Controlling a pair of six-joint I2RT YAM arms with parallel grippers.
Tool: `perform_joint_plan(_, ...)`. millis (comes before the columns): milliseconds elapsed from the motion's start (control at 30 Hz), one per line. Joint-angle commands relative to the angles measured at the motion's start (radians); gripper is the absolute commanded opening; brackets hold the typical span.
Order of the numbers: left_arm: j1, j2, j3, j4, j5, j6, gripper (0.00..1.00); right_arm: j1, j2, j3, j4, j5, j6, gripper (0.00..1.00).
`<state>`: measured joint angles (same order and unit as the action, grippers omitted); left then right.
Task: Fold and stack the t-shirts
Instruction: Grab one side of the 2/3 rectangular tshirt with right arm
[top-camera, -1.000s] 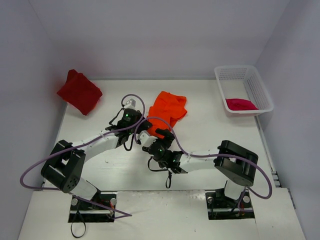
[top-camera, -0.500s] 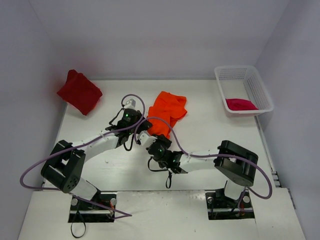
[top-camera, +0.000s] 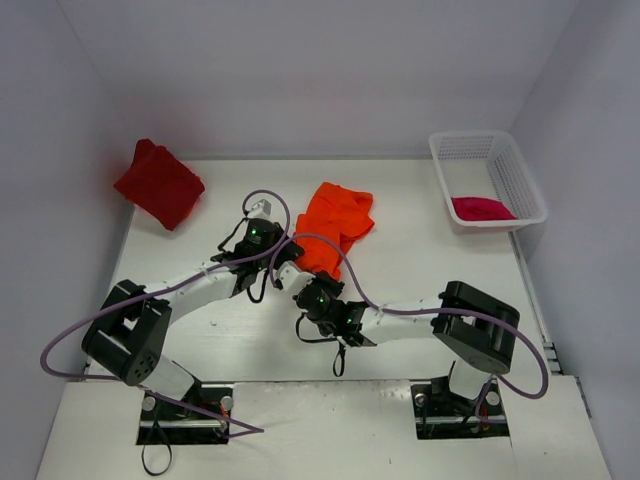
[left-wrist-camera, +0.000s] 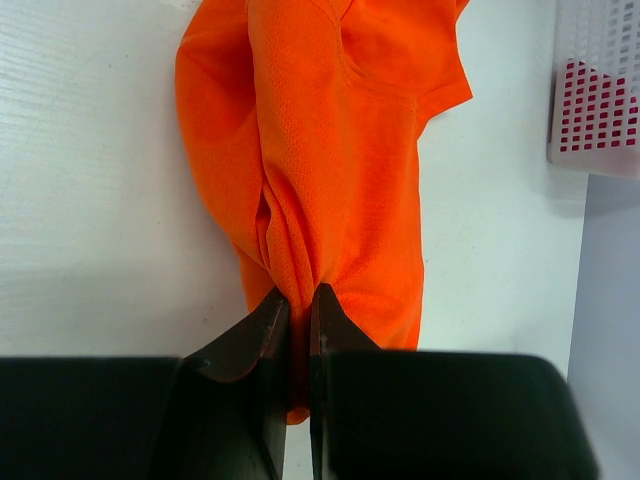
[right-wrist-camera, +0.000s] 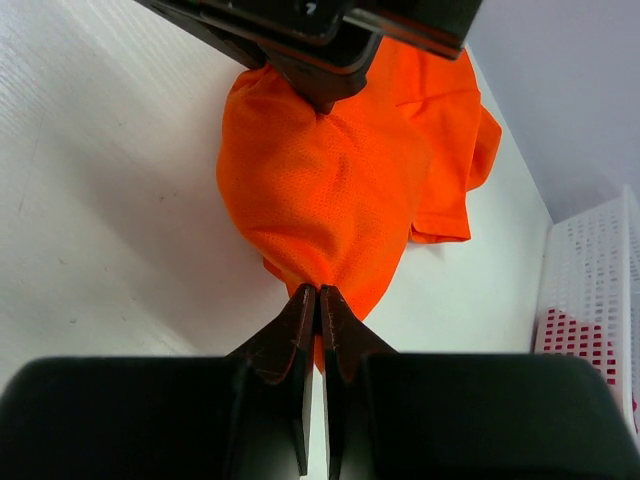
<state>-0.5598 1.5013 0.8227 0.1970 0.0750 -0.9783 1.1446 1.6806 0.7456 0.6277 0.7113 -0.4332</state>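
Top external alone shows the dark red t-shirt (top-camera: 158, 184).

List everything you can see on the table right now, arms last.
table: one, white, under everything
orange t-shirt: one, bright orange, bunched at table centre
dark red t-shirt: one, dark red, far left corner
mesh basket: one, white, far right corner
pink t-shirt: one, crimson-pink, inside the basket
left gripper: one, black, shut on the orange t-shirt
right gripper: one, black, shut on the orange t-shirt
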Motion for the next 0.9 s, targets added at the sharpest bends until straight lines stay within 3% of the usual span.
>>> perform_joint_plan(0, 0.008, -0.046, 0.012, 0.070, -0.004, -0.005, 0.00, -0.006, -0.068, 0.055, 0.018, 0.013, 0.021, 0.00)
perform_joint_plan(133, 0.008, -0.044, 0.003, 0.079, -0.004, -0.008, 0.00, -0.006, -0.082, 0.058, 0.007, 0.001, 0.021, 0.00)
perform_joint_plan(367, 0.008, -0.033, 0.001, 0.082, -0.001, -0.010, 0.25, -0.006, -0.096, 0.075, -0.031, -0.018, 0.024, 0.00)
perform_joint_plan(500, 0.008, -0.035, -0.002, 0.085, -0.001, -0.011, 0.27, -0.006, -0.104, 0.081, -0.043, -0.032, 0.030, 0.00)
perform_joint_plan(700, 0.008, -0.033, -0.007, 0.091, 0.003, -0.010, 0.41, -0.008, -0.114, 0.089, -0.068, -0.047, 0.037, 0.00)
perform_joint_plan(867, 0.008, -0.026, -0.008, 0.093, 0.003, -0.010, 0.58, -0.008, -0.124, 0.083, -0.083, -0.053, 0.051, 0.00)
